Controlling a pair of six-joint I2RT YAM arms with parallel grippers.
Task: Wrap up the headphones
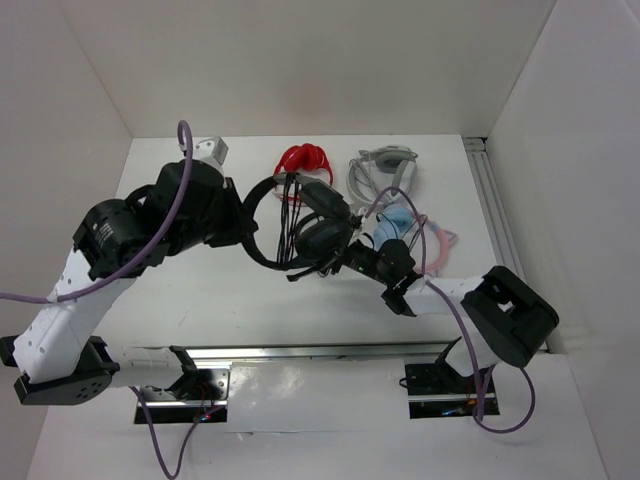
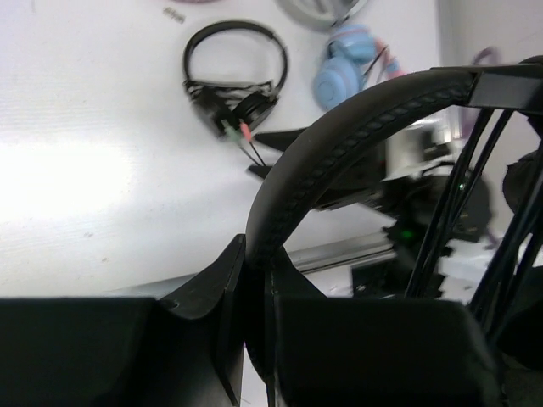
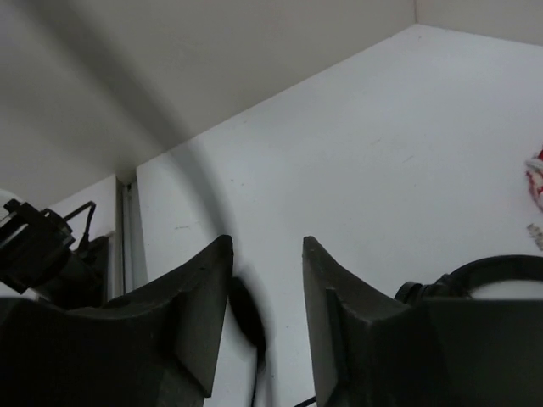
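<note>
- Left gripper (image 2: 257, 254) is pressed together on the stitched, padded headband of the large black over-ear headphones (image 1: 320, 235) and appears to hold them raised above the white table (image 1: 200, 290).
- Right gripper (image 3: 267, 254) stands spread. The thin black cable (image 3: 248, 318), blurred, runs between its fingers unclamped.
- Several cable strands already cross the headband, so the winding step is judged partly done.
- Next move calls for the right gripper to close on the cable and carry it round the headband while the left grip holds firm.
- Beyond, on the table: a small black on-ear pair (image 2: 233, 76), a pale blue pair (image 2: 344, 72), a red pair (image 1: 305, 158) and a grey pair (image 1: 385, 165).
</note>
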